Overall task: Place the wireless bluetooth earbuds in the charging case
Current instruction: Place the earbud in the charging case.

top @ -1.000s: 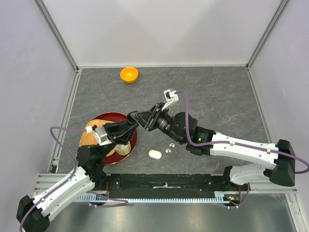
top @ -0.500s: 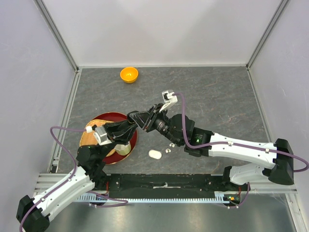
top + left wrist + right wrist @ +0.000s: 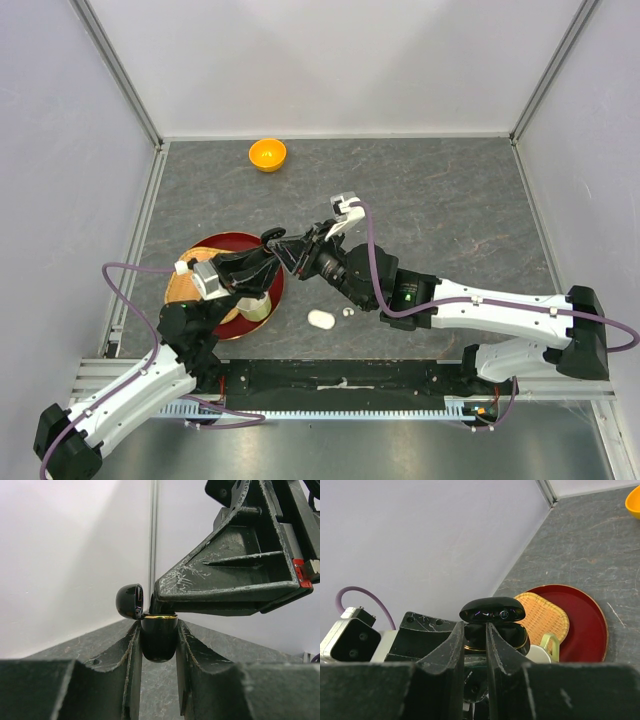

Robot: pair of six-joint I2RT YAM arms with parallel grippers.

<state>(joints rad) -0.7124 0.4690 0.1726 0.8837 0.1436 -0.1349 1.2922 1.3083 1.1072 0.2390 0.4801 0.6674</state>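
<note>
Two pale walls (image 3: 330, 60) meet behind grey stone-look table (image 3: 450, 190) | my left pincer (image 3: 157, 627) clenches open black case (image 3: 159, 645) | my right pincer (image 3: 475, 627), tips at case: grip cannot tell

light: bright, even | shadows: soft | wrist views: foreground blurred (very close)

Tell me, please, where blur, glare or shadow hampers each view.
Left wrist view: the black charging case is sharp with small glints, the left tool dark and soft. Right wrist view: the right tool blurs up close; the red tray is crisp. Top view: even light, faint shadows; the small bud is a mere speck.
</note>
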